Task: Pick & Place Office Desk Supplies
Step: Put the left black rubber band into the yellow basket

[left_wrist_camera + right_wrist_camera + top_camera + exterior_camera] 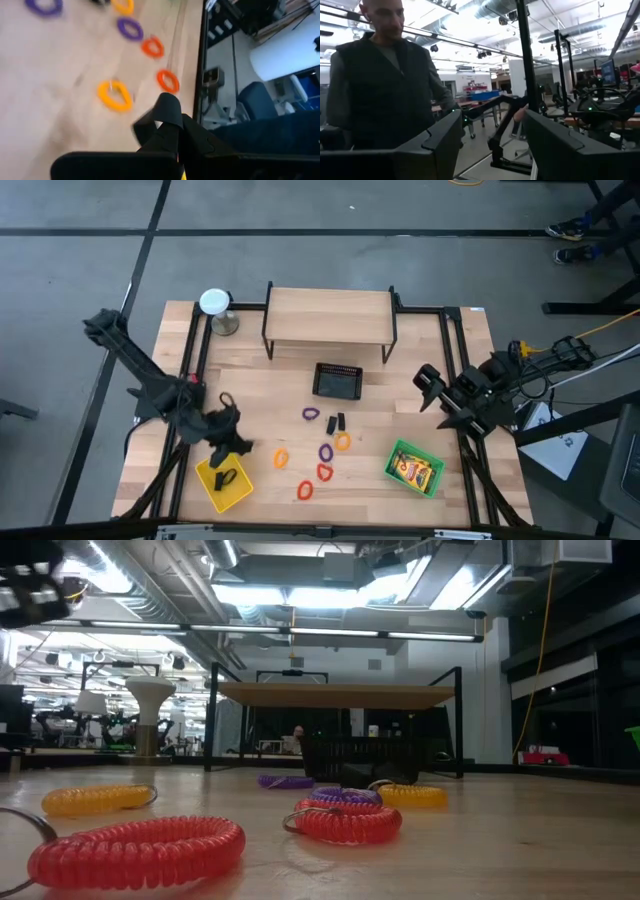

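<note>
Hovering just above the yellow tray (pixel 236 496) and its black clip (pixel 226 477), my left gripper (pixel 237 446) gives no clear view of its fingers; coloured rings (pixel 328 452) lie mid-table, crayon packs (pixel 414 470) fill the green tray (pixel 392 452), my right gripper (pixel 428 387) waits spread.

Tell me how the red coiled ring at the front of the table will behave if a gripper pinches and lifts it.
The red coiled ring looks like a soft plastic spiral, so it would probably squash and flex under a pinch. It appears thin and hollow, so likely light. A small metal loop shows at its end and may dangle. Lying flat on the table, it seems unlikely to roll.
</note>
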Robot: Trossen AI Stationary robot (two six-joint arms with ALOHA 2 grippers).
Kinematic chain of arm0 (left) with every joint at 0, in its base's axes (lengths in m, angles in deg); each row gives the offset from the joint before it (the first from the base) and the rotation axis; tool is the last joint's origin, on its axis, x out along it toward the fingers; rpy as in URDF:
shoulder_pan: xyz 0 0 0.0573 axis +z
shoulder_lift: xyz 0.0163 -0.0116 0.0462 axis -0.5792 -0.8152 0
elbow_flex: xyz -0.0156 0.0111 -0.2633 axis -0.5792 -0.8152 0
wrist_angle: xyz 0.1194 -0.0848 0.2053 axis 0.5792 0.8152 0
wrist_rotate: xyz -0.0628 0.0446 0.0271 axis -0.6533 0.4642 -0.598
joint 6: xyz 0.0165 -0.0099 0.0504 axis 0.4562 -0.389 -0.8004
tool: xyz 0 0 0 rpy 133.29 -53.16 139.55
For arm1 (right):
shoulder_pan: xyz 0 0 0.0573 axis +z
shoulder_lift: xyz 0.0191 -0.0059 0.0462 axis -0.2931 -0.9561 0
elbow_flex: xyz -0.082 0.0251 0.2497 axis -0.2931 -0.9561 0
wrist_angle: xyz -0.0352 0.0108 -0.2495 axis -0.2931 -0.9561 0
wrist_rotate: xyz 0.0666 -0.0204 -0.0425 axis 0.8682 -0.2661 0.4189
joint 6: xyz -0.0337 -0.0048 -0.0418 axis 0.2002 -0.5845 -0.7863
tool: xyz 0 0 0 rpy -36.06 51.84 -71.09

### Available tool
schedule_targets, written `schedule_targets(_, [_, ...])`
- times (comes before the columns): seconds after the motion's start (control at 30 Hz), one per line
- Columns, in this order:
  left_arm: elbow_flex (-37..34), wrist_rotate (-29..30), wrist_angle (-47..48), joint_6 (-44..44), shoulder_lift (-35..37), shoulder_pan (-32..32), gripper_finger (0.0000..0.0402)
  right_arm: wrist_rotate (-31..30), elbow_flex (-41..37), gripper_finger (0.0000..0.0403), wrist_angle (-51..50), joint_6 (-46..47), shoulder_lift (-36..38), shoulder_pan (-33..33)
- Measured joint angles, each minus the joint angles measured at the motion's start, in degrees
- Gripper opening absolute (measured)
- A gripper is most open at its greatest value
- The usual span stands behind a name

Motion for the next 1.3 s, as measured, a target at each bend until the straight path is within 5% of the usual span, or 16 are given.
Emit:
schedule_targets(0.3, [-0.30,3.82,-2.62,14.67,-9.15,-14.10,0.0003,-0.04,0.00,0.0214,-0.69,-1.73,-0.02,0.00])
schedule_targets(0.57, [-0.31,4.20,-3.00,25.85,-16.92,-19.74,0.0016,-0.07,0.00,0.0214,-1.11,-1.75,-0.04,0.00])
schedule_targets(1.1, [-0.31,1.43,-8.55,33.57,-21.11,-20.92,0.0208,-0.22,0.00,0.0214,-1.11,-2.40,-0.04,0.00])
schedule_targets(1.3, [-0.31,-8.93,-6.37,34.93,-21.11,-20.34,0.0228,-0.20,0.00,0.0214,-1.11,-2.67,-0.04,0.00])
